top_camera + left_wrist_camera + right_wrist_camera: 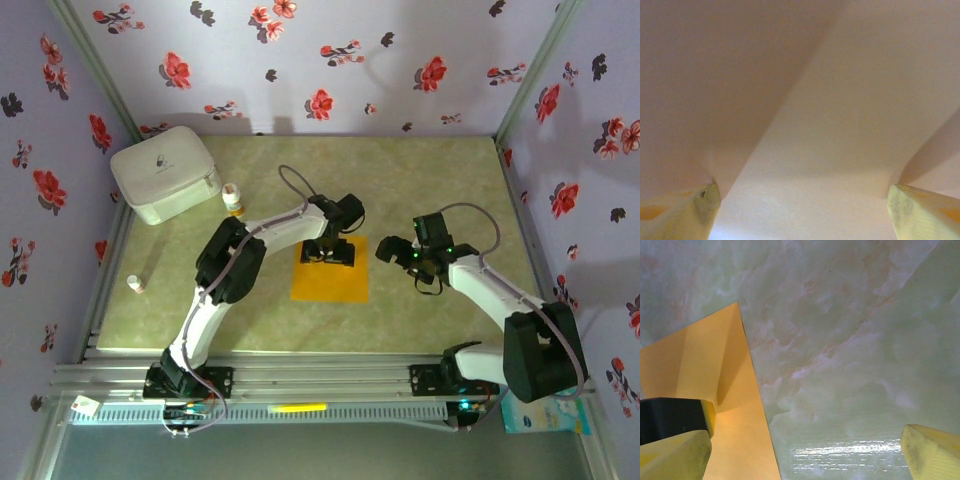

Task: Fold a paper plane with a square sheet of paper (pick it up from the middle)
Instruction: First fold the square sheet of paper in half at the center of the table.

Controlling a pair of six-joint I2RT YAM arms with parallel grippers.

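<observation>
Left end effector [329,254] splayed over orange paper [330,285]

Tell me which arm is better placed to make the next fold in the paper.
Probably left: the left gripper hangs open over the far edge of the paper; the right gripper hangs open beside it.

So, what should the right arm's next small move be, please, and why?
Probably ease the right gripper left onto the square sheet of paper: its jaws stand open over table beside it, while the left gripper sits open at the far edge.
</observation>
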